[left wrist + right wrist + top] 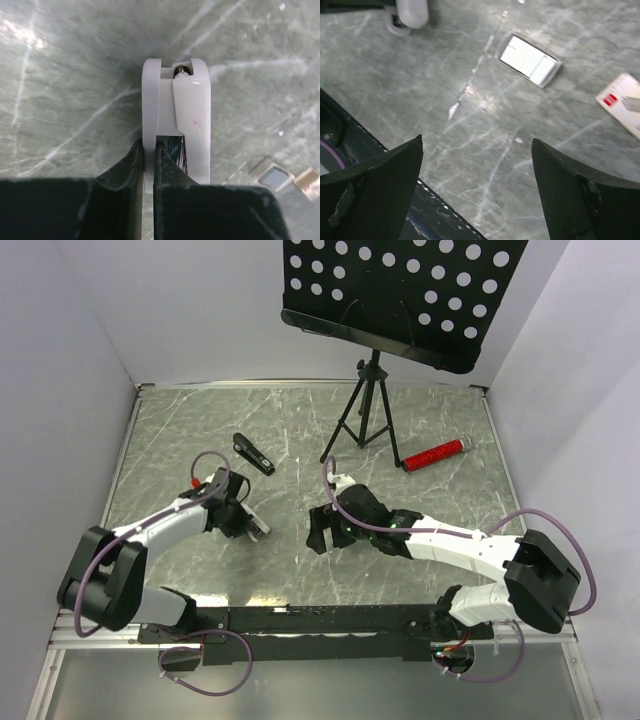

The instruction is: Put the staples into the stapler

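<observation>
From above, the left gripper [243, 521] is closed on a white stapler [257, 526]. The stapler's free end sticks out past the fingertips, toward the right arm. The right gripper [319, 534] hangs low over the grey table [430, 400], near the stapler but apart from it. From here I cannot make out the staples. A black stapler [253, 453] lies beyond the left gripper, and a red cylinder [435, 454] and a tripod stand [365, 410] sit farther back.

At the left wrist, the left gripper [149, 160] pinches one side wall of the white stapler [175, 115]. The stapler's long axis runs straight ahead, away from the fingers. The staples [272, 176] lie flat off to the right of that gripper, with a tan-and-white box [310, 181] just beyond them.

At the right wrist, the right gripper [477, 142] is spread wide and holds nothing. The staples [529, 59] lie flat on the table ahead of it, nearer the right-hand finger. Their long axis slants from far-left to near-right. The box [625, 102] is further right, and the white stapler [412, 12] is far ahead on the left.
</observation>
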Tool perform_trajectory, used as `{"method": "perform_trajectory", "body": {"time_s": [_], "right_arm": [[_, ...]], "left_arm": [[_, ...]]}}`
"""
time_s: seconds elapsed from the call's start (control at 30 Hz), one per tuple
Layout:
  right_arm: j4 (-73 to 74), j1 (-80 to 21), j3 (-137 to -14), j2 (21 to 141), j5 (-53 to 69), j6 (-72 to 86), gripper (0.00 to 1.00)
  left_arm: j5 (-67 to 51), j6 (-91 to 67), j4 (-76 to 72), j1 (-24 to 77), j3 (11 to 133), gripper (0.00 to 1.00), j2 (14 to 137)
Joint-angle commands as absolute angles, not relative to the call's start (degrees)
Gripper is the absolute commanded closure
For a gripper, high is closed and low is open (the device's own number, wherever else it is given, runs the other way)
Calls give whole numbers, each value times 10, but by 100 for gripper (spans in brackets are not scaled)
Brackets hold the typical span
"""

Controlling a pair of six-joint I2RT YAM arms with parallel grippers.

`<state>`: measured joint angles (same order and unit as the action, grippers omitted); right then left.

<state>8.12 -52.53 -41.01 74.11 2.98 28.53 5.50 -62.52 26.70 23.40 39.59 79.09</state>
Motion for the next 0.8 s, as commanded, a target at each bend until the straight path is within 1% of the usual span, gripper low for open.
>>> {"method": "perform_trajectory", "body": {"time_s": [0.0, 0.13, 0.4, 0.57, 0.77], "right_arm": [[3, -528, -424, 757, 67, 294, 5], [-49, -531, -437, 780, 95, 294, 6], [-135, -542, -472, 831, 126, 282, 7], [-204, -548, -463, 834, 125, 289, 10], [-217, -548, -471, 841, 83, 298, 11]], "left_arm": [[-7, -646, 211, 233, 341, 99, 752], [-36, -685, 156, 234, 315, 99, 683], [-54, -740, 108, 234, 295, 99, 562], [-71, -779, 70, 234, 272, 99, 524], [-90, -797, 46, 234, 257, 99, 496]]}}
